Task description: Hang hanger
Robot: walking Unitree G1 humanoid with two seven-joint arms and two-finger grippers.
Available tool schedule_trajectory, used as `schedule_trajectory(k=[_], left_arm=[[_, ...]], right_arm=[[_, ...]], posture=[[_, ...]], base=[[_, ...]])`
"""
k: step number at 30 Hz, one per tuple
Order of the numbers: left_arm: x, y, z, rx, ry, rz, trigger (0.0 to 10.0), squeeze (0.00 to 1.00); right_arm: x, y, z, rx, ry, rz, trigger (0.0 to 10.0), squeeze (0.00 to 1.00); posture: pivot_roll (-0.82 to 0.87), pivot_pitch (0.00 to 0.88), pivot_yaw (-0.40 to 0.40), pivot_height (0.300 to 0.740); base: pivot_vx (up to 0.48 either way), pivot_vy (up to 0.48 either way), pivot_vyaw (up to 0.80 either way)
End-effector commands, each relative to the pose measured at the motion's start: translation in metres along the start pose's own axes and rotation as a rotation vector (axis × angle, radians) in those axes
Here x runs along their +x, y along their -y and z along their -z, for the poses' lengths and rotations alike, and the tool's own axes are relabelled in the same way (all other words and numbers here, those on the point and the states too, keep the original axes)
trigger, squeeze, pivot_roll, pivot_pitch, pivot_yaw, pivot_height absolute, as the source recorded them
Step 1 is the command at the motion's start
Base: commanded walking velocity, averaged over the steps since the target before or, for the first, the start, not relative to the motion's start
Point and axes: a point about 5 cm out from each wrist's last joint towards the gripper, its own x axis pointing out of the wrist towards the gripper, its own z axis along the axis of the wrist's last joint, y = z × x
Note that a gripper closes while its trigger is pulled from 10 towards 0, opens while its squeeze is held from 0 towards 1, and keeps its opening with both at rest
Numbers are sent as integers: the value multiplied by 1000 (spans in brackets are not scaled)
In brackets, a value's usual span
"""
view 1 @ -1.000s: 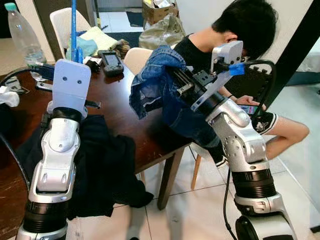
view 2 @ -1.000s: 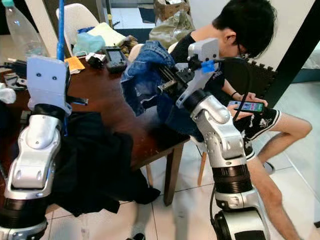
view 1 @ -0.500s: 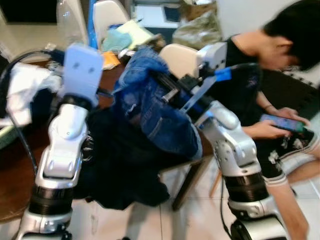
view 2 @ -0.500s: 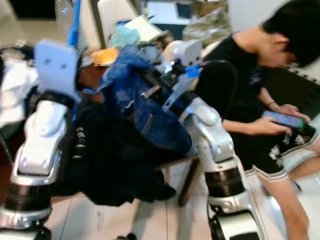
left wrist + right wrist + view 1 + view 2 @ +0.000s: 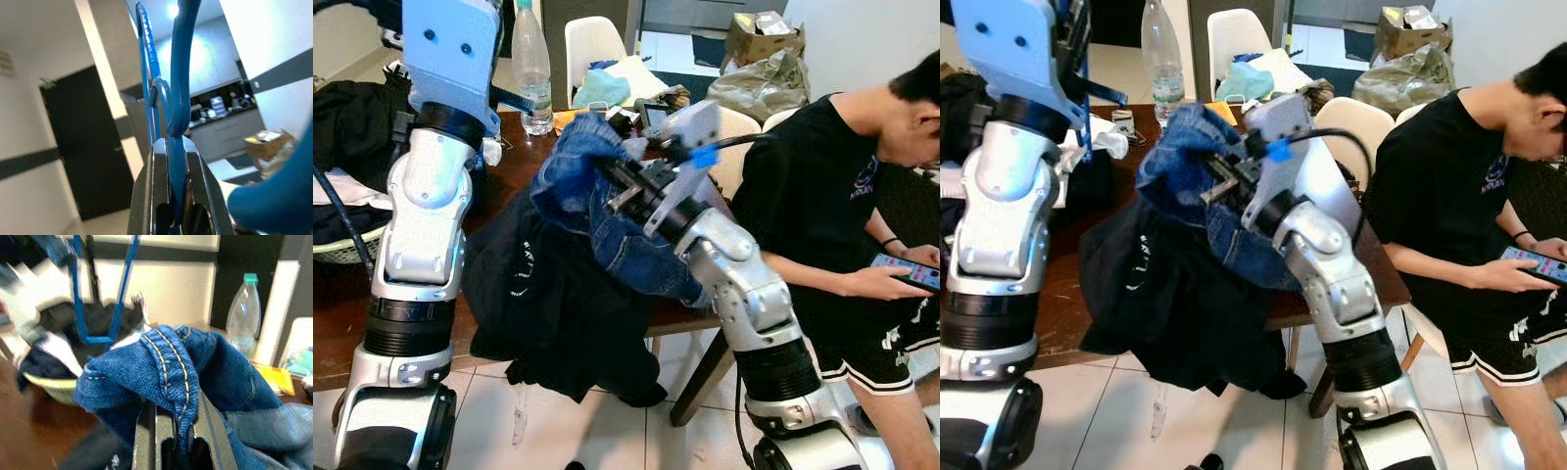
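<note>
The left arm rises at the left of the frame, forearm upright. The left gripper [image 5: 168, 186] is clamped on a smooth blue plastic hanger [image 5: 178, 73], hook curving above the fingers. The right arm reaches diagonally toward frame centre. The right gripper [image 5: 177, 418] is pinched on stitched blue denim jeans [image 5: 607, 225], which drape over a dark garment [image 5: 558, 304] at the edge of the wooden table [image 5: 333, 333]. At the left edge, a basket [image 5: 342, 250] holds dark and white clothes. A clear bottle [image 5: 532, 69] stands upright on the table.
</note>
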Motion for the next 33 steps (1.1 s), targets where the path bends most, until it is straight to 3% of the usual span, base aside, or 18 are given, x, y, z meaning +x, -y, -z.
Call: schedule_trajectory(k=[1, 6, 9, 10, 11, 12, 14, 15, 20, 21, 24, 25, 27, 28, 29, 30, 33], left_arm=[[-5, 7, 10, -9, -52, 26, 10000, 0], [-32, 17, 34, -31, -179, 38, 10000, 0], [-39, 18, 37, -33, -204, 39, 10000, 0], [-44, 18, 40, -39, -227, 41, 10000, 0], [-44, 18, 40, -39, -227, 41, 10000, 0], [-49, 18, 41, -45, -245, 45, 10000, 0], [-53, 19, 41, -48, -259, 50, 10000, 0], [-59, 16, 39, -47, -275, 53, 10000, 0], [-56, 9, 34, -41, -267, 45, 10000, 0], [-52, 5, 31, -38, -255, 44, 10000, 0], [-52, 5, 31, -38, -255, 44, 10000, 0], [-46, -2, 27, -34, -235, 49, 10000, 0], [-46, -2, 27, -34, -235, 49, 10000, 0], [-40, -10, 23, -27, -215, 57, 10000, 0], [-40, -10, 23, -27, -215, 57, 10000, 0], [-28, -27, 15, -4, -185, 72, 10000, 0], [-18, -40, 7, 19, -161, 96, 10000, 0]], right_arm=[[-1, 2, 13, -26, -73, 34, 10000, 0], [-1, 11, 35, -81, -197, 128, 10000, 0], [-2, 11, 40, -92, -230, 127, 10000, 0], [-3, 13, 44, -102, -261, 133, 10000, 204], [-3, 13, 44, -102, -261, 133, 10000, 204], [-4, 14, 49, -111, -291, 137, 10000, 1000], [-5, 16, 52, -121, -323, 148, 10000, 1000], [-10, 26, 57, -126, -380, 182, 10000, 1000], [-14, 35, 49, -42, -350, 188, 10000, 1000], [-15, 36, 41, 14, -300, 150, 10000, 1000], [-15, 36, 41, 14, -300, 150, 10000, 1000], [-18, 37, 29, 75, -233, 98, 10000, 1000], [-18, 37, 29, 75, -233, 98, 10000, 1000], [-23, 39, 18, 129, -174, 45, 10000, 1000], [-23, 39, 18, 129, -174, 45, 10000, 1000], [-33, 43, 10, 139, -156, -13, 10000, 1000], [-43, 47, 7, 130, -161, -48, 10000, 1000]], posture=[[103, 125, -63, 740], [115, 136, -66, 740], [118, 137, -67, 740], [119, 137, -67, 740], [119, 137, -67, 740], [123, 139, -68, 740], [125, 140, -68, 740], [134, 143, -70, 740], [134, 144, -71, 740], [134, 143, -71, 740], [134, 143, -71, 740], [133, 142, -71, 740], [133, 142, -71, 740], [131, 141, -69, 740], [131, 141, -69, 740], [132, 140, -66, 740], [134, 139, -66, 740]], base=[[0, 0, 0], [0, 0, 0], [0, 0, 0], [0, 0, 0], [0, 0, 0], [0, 0, 0], [0, 0, 0], [0, 0, 0], [0, 0, 0], [0, 0, 0], [0, 0, 0], [0, 0, 0], [0, 0, 0], [0, 0, 0], [0, 0, 0], [0, 0, 0], [0, 0, 0]])
